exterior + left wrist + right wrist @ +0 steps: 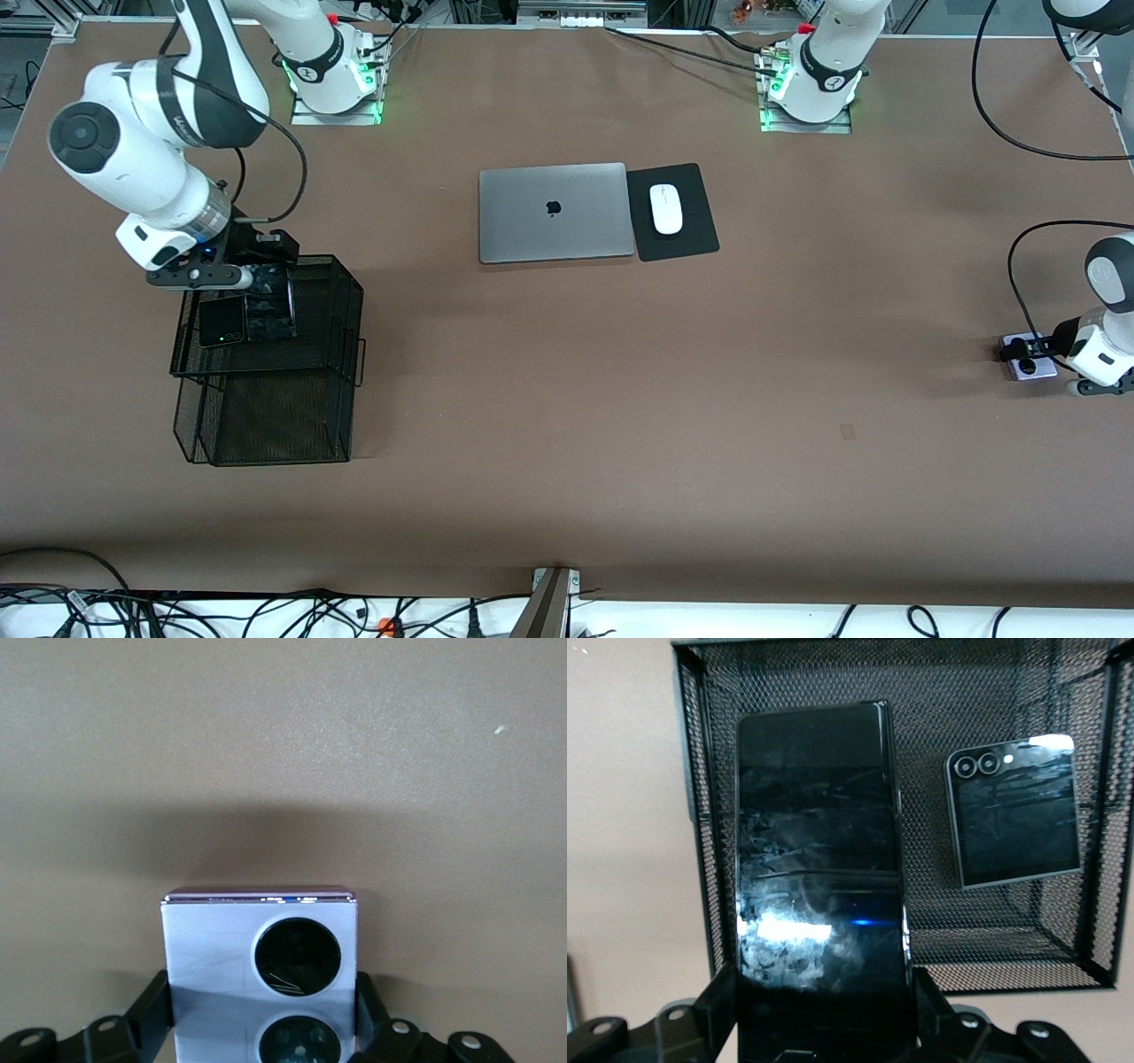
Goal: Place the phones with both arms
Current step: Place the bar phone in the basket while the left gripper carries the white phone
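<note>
Our right tool (232, 276) is clamped on the slab phone (819, 877), over the top tier of the mesh tray (341, 292), where the flip phone (220, 321) already lies. We should lower it flat beside the flip phone, then release. Our left tool (1032, 350) grips the lavender phone (261, 970) at the table (567, 399), at the left arm's end.

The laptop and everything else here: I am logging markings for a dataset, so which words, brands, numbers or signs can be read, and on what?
Apple logo, a sign with no words: on the lid of the grey laptop.
Dark lettering on the right arm's black band: too blurred to read.
Round marks on both arm bases: unreadable.
Slab phone, black flip phone, lavender phone, white mouse: none.
</note>
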Tool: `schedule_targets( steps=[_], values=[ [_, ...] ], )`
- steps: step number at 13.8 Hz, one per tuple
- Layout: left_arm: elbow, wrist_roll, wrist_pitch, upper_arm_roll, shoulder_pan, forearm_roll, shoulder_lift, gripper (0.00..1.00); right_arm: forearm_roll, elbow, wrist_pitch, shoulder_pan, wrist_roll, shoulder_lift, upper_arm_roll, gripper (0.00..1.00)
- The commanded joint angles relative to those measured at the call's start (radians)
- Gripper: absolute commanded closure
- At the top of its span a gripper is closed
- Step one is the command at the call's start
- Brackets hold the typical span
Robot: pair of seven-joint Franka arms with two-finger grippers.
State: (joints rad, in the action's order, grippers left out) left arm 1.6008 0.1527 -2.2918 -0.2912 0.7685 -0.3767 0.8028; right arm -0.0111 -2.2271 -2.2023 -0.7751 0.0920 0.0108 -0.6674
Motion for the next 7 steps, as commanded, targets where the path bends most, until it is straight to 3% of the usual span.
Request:
schedule_targets(
  steps=[1,4,7],
  values=[
    [-0.008,0.071,0.041,-0.011,-0.006,-0.002,-0.02,0.62,0.006,-0.005,-0.027,0.007,-0.008,0.031,0.005,1.0],
    [-0.033,0.133,0.15,-0.048,-0.006,0.012,-0.056,0.6,0.01,-0.005,-0.057,0.008,-0.005,0.07,0.006,1.0],
    [-0.035,0.13,0.293,-0.141,-0.006,0.012,-0.137,0.58,0.059,-0.002,-0.08,0.008,-0.006,0.104,0.006,1.0]
  ],
)
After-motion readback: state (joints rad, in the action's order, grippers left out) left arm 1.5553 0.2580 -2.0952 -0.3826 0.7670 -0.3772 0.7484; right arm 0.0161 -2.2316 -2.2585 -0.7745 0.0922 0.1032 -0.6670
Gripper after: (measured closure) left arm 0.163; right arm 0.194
